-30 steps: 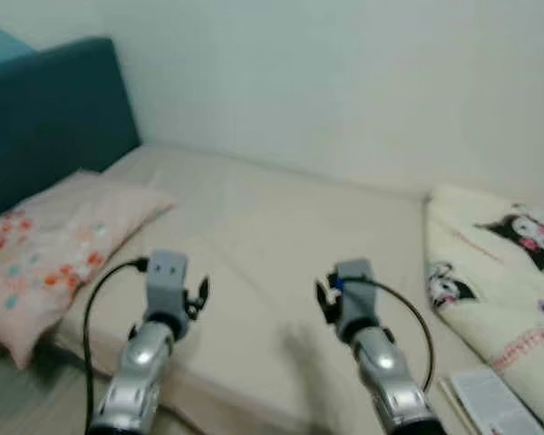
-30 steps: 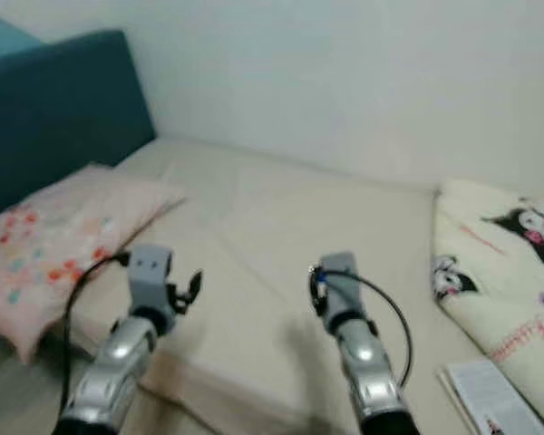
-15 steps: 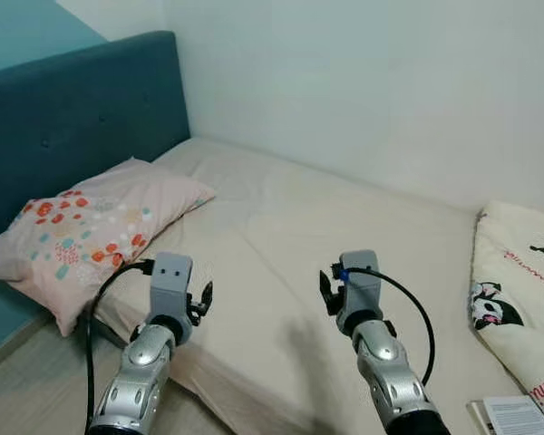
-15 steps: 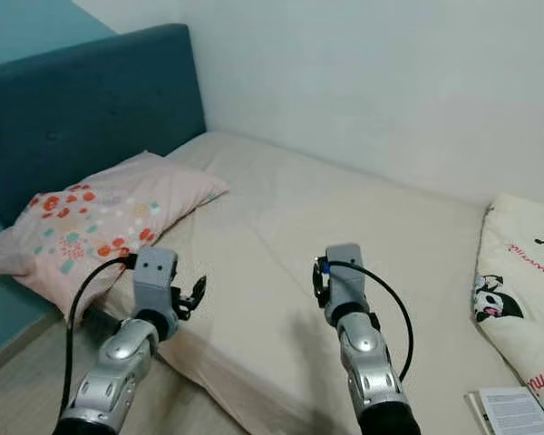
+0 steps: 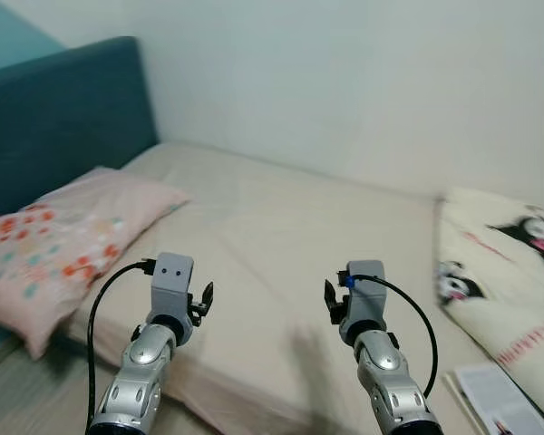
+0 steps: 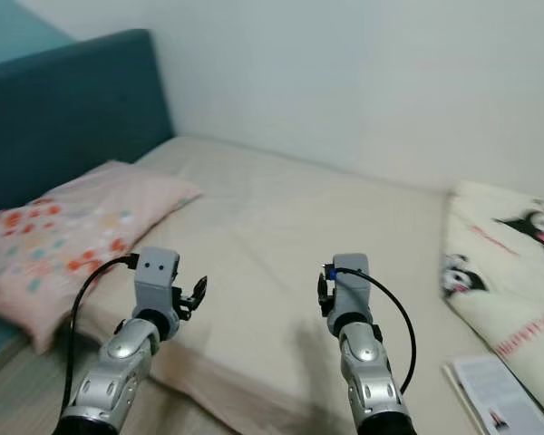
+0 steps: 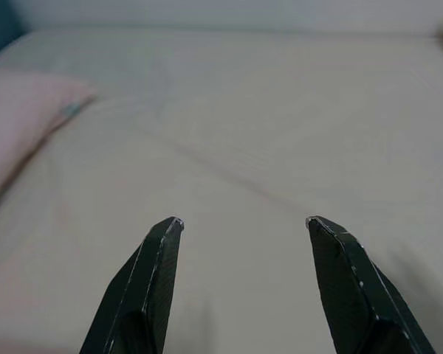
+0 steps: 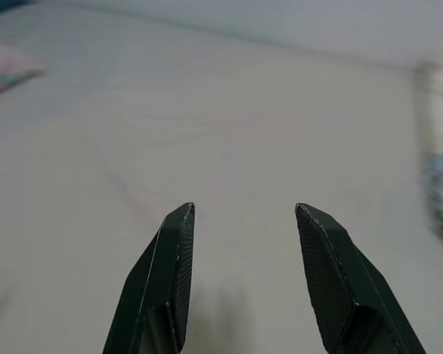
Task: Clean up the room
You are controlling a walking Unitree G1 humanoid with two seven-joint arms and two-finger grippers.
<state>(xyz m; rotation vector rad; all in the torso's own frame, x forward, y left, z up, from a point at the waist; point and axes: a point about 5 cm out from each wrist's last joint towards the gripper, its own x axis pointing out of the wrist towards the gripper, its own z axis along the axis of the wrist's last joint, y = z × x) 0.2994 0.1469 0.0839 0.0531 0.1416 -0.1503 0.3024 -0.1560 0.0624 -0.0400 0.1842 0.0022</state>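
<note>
Tidying looks barely begun: I hold left gripper (image 7: 240, 221) and right gripper (image 8: 244, 209) spread apart, empty, above the bed (image 5: 281, 227); blanket (image 5: 508, 290) and booklet (image 5: 494, 403) remain.

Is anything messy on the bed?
Yes. The cartoon blanket lies bunched at the right side of the mattress rather than spread out, and a booklet sits loose beside it. The flowered pillow lies flat.
</note>
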